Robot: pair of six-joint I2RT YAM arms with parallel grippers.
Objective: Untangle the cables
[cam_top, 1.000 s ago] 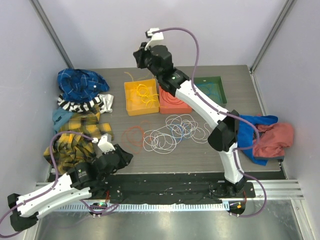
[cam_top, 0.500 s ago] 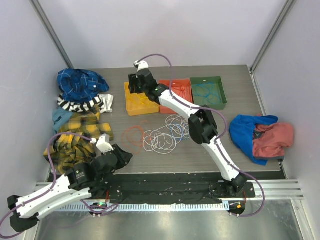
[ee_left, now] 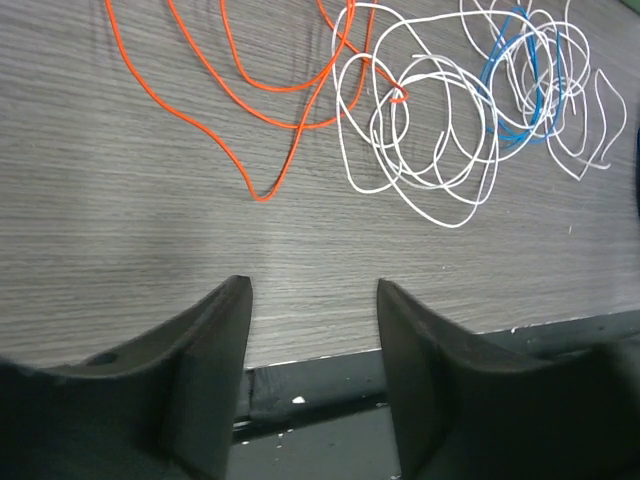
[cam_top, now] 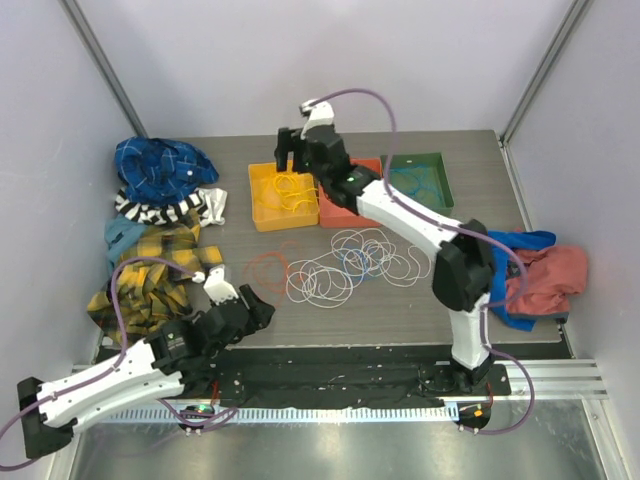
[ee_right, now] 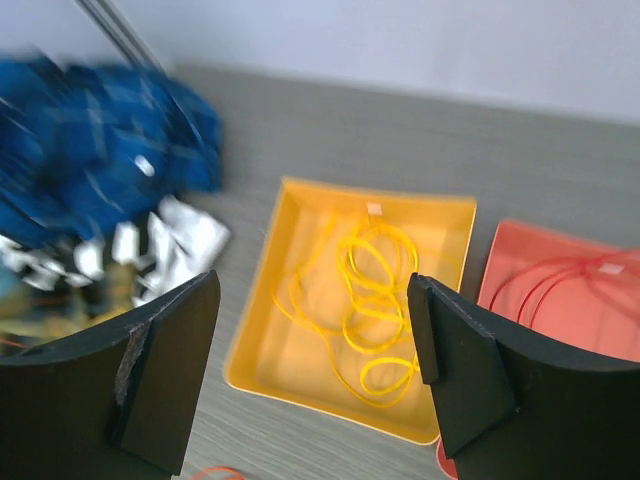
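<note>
Grey wood-grain tabletop, walled on three sides by pale panels, carries everything. The right gripper (ee_right: 312,300) hangs above the yellow tray (cam_top: 262,207), its jaws spread wide with nothing between them. Directly beneath it, several yellow cables (ee_right: 365,290) lie in loose overlapping loops inside that tray. Just beside it sits the red tray (ee_right: 520,262) with red cables (ee_right: 560,292) coiled in it, and further right the green tray (cam_top: 440,170) holds blue loops.

The left gripper (ee_left: 310,300) hovers low over the near edge of the table, jaws also apart and empty. Ahead of it, an orange cable (ee_left: 250,100) sprawls in long open curves, touching the white cables (ee_left: 430,130), which are knotted into a dense heap of crossing rings. A blue cable (ee_left: 510,90) is threaded through the far side of that heap. This pile lies mid-table, in front of the trays.

At the left edge are a blue plaid cloth (cam_top: 160,168), a striped cloth (cam_top: 165,207) and a yellow plaid cloth (cam_top: 150,270); a blue and pink bundle (cam_top: 535,275) sits at the right, partly behind the right arm.

Half a second ago the right gripper was down at the yellow tray; it now stands higher and further right. The left gripper has barely moved.
</note>
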